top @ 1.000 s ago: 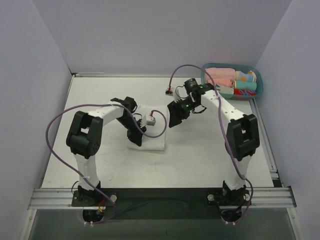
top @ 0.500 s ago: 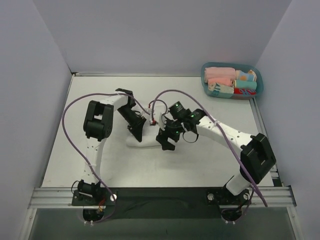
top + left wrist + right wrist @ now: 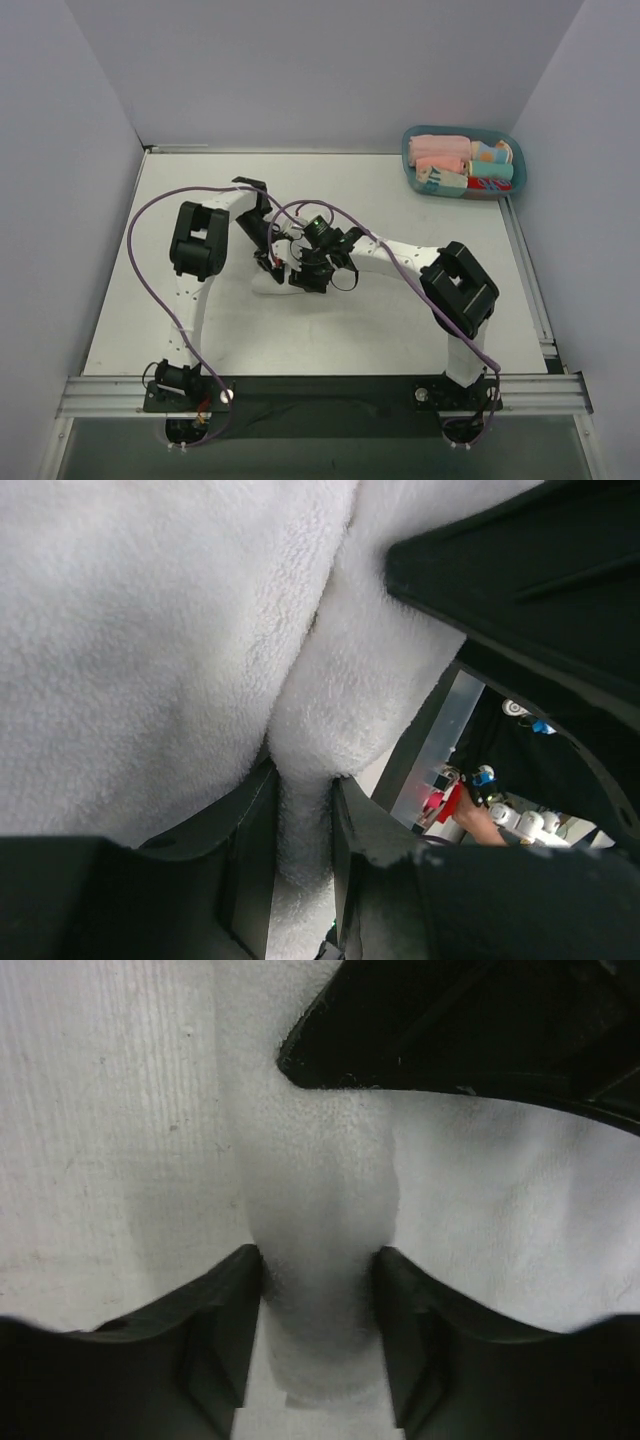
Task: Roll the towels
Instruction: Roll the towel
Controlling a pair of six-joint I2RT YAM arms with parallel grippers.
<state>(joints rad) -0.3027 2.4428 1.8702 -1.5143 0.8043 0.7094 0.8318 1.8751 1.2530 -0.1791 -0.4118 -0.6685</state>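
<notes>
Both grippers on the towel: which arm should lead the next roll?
Left, probably. The left gripper is pinched tight on a fold of the towel; the right gripper holds a bulkier bunch near the towel's edge.

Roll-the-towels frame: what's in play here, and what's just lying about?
In play:
- white towel
- left gripper, pinching a fold of it
- right gripper, clamped on another fold

Lying about:
- teal basket at the table's far right corner
- coloured cloths inside it, away from both arms
</notes>
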